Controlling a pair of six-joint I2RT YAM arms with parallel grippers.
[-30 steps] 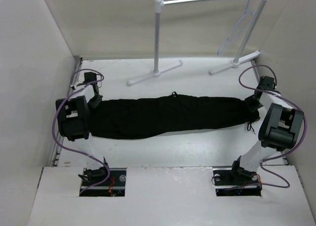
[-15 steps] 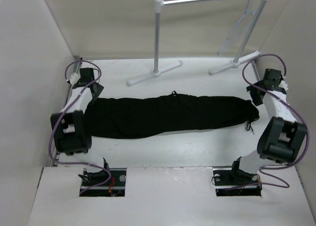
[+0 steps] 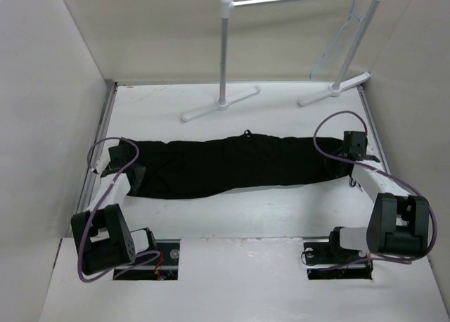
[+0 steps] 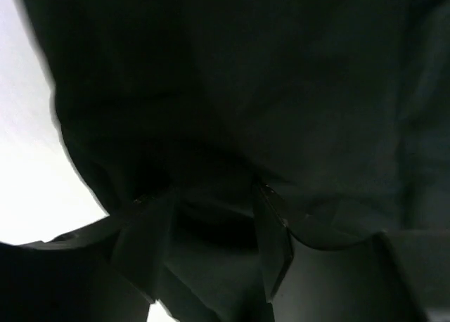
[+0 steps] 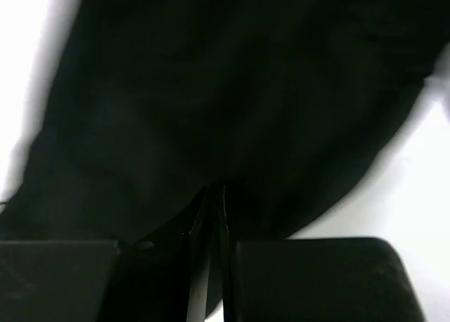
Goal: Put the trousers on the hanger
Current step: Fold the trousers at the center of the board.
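Top external alone shows hanger beyond trousers.

Both arms share one build: the left arm and the right arm have white links and bulky black joint housings; purple cables loop alongside each; black bases carry reddish wiring.

No text I can read in any view, no label on the black soft fabric trousers, no numbers on the white table.
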